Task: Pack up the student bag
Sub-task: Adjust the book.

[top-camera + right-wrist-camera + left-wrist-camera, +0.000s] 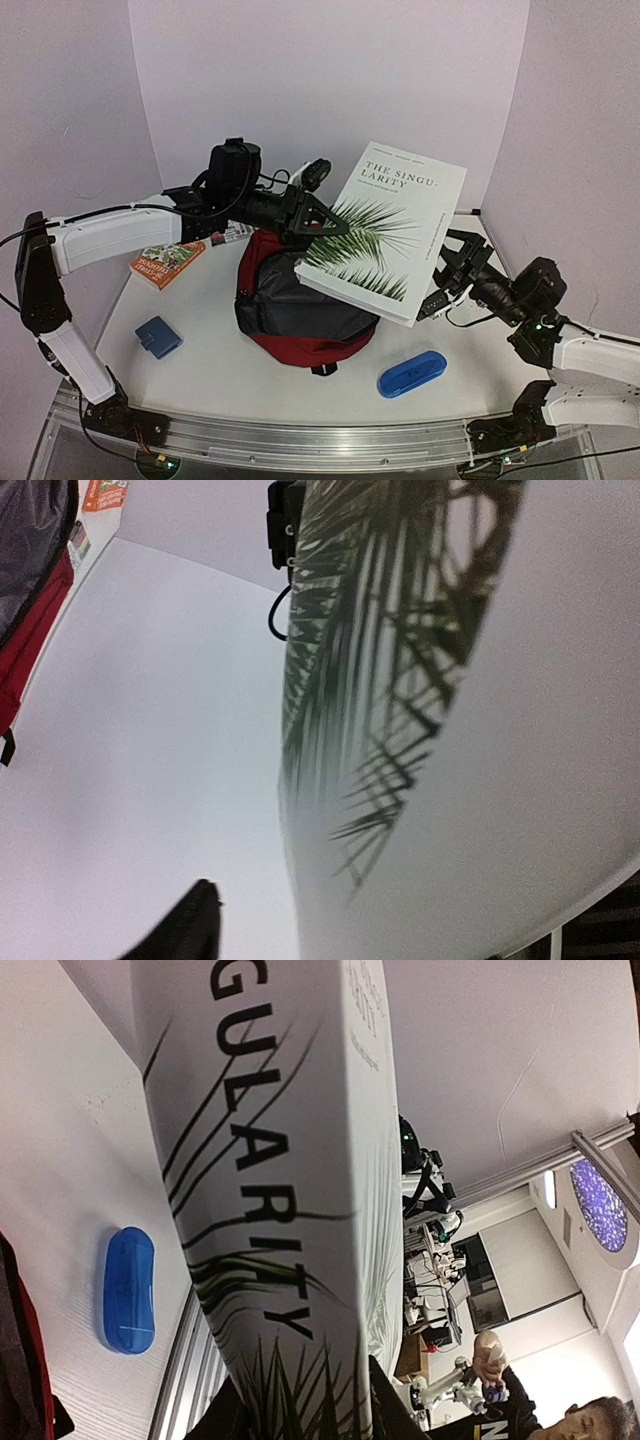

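Observation:
A white book (390,225) with palm-leaf art hangs tilted above the student bag (300,320), a dark red backpack with grey lining lying mid-table. My left gripper (325,222) is shut on the book's left edge. In the left wrist view its dark fingers (385,1395) press both faces of the book (270,1160). My right gripper (448,272) is at the book's lower right edge and stands open. In the right wrist view one dark finger (190,925) sits clear of the book (480,730), and the other finger is hidden.
A blue oblong case (412,373) lies near the front edge, right of the bag. A small blue flat object (158,337) sits front left. An orange book (168,263) lies at the back left. White walls enclose the table.

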`<state>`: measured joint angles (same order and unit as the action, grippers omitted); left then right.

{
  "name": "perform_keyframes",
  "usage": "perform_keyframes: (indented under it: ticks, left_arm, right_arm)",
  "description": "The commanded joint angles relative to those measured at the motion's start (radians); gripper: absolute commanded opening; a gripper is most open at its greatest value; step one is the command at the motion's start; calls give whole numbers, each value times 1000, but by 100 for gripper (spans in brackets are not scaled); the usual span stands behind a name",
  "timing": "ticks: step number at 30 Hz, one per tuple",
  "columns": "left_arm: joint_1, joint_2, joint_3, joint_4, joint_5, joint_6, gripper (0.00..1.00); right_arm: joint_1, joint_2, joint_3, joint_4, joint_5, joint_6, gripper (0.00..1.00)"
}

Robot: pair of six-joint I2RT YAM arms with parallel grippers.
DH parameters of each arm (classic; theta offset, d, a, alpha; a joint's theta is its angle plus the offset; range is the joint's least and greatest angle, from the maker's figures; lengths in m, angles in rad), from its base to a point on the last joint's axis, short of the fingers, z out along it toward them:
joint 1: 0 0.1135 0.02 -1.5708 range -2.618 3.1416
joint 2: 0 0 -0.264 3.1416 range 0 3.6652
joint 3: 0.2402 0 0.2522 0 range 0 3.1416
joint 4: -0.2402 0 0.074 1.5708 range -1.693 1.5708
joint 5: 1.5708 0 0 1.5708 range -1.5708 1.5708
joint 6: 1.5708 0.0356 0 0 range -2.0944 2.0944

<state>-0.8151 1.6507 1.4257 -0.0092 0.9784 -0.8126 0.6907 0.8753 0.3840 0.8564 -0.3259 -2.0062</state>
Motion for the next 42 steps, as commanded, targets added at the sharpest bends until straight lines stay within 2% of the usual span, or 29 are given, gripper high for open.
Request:
perform_keyframes:
  ticks: [1, 2, 4, 9, 13, 18, 24, 27, 31, 42]
  left_arm:
    - [54, -57, -60, 207, 6, -79, 10]
    - [75, -69, -80, 237, 0, -99, 9]
    - [125, -93, -117, 273, -26, -122, 8]
    - [241, -145, -211, 436, -132, -213, 5]
    - [264, -162, -216, 457, -218, -189, 6]
    - [264, -172, -265, 574, -318, -216, 7]
    - [264, -159, -387, 830, -392, -329, 8]
    - [260, -141, -408, 908, -400, -358, 8]
    - [236, -118, -429, 968, -428, -372, 8]
    - [156, -20, -404, 1045, -458, -374, 8]
  right_arm:
    - [5, -14, 66, 43, 110, 110, 98]
    - [5, -21, 87, 8, 163, 161, 98]
    - [4, -33, 172, -172, 322, 304, 98]
    - [3, 66, 533, -796, 631, 844, 98]
    - [-3, 163, 775, -1179, 593, 1270, 98]
    - [-13, 270, 989, -1479, 368, 1649, 98]
    - [-181, 353, 1110, -1525, -162, 2069, 98]
    - [-253, 405, 1137, -1502, -355, 2240, 98]
    - [-263, 402, 1061, -1315, -432, 2409, 98]
    - [-256, 439, 969, -1058, -587, 2598, 98]
